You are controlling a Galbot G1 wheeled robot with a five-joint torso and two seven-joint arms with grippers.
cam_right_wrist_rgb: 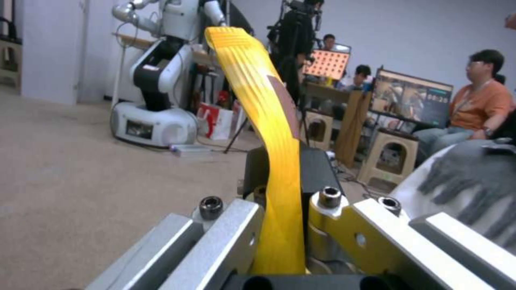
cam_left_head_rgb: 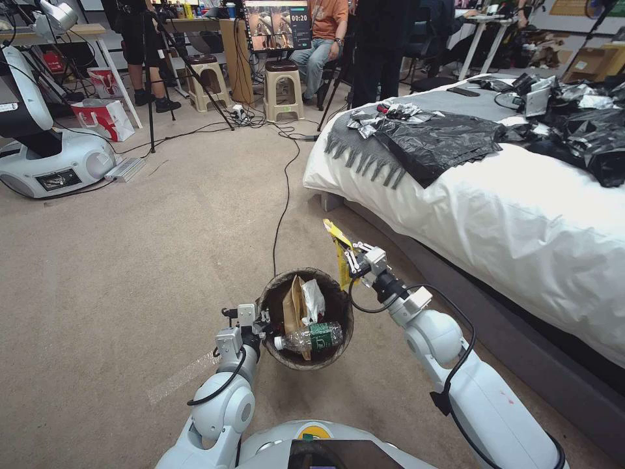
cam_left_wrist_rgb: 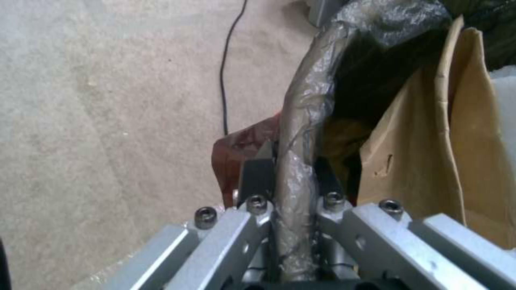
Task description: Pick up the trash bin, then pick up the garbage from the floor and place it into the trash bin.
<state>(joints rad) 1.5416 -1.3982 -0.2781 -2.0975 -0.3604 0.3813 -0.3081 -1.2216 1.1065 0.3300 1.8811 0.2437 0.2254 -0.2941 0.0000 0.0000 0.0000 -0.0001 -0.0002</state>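
Observation:
The trash bin [cam_left_head_rgb: 286,359] hangs above the carpet with its brown-lined rim [cam_left_wrist_rgb: 301,121] clamped in my left gripper [cam_left_head_rgb: 263,320], which is shut on it. Inside lie a tan paper bag [cam_left_head_rgb: 294,303], white tissue [cam_left_head_rgb: 314,298] and a small clear bottle [cam_left_head_rgb: 311,337]. The tan paper bag [cam_left_wrist_rgb: 430,161] also fills one side of the left wrist view. My right gripper [cam_left_head_rgb: 349,258] is shut on a yellow snack wrapper [cam_left_head_rgb: 340,251], held upright just beyond the bin's far right rim. In the right wrist view the yellow wrapper [cam_right_wrist_rgb: 269,133] stands between the pads.
A bed [cam_left_head_rgb: 521,215] with a white sheet, grey blanket and black plastic bags runs along the right. A black cable [cam_left_head_rgb: 284,195] crosses the carpet ahead. Another robot base [cam_left_head_rgb: 52,163], stools and people are at the far side. Open carpet lies to the left.

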